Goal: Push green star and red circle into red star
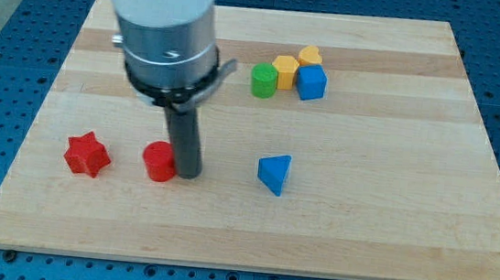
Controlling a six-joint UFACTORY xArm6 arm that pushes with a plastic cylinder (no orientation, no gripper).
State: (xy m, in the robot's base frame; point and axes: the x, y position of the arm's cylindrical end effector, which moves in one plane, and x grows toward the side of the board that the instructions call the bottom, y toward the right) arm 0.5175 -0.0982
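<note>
The red star [87,154] lies at the view's left on the wooden board [390,218]. The red circle [160,162] sits a short way to the star's right, apart from it. My tip [189,173] rests against the red circle's right side. No green star shows in the view; it may be hidden behind the arm. The only green block I see is a green cylinder [263,81] near the view's top.
A cluster at the view's top centre holds the green cylinder, a yellow hexagon [285,71], a yellow heart [310,56] and a blue cube [312,83]. A blue triangle [274,173] lies right of my tip. The arm's body [165,21] covers the board's upper left.
</note>
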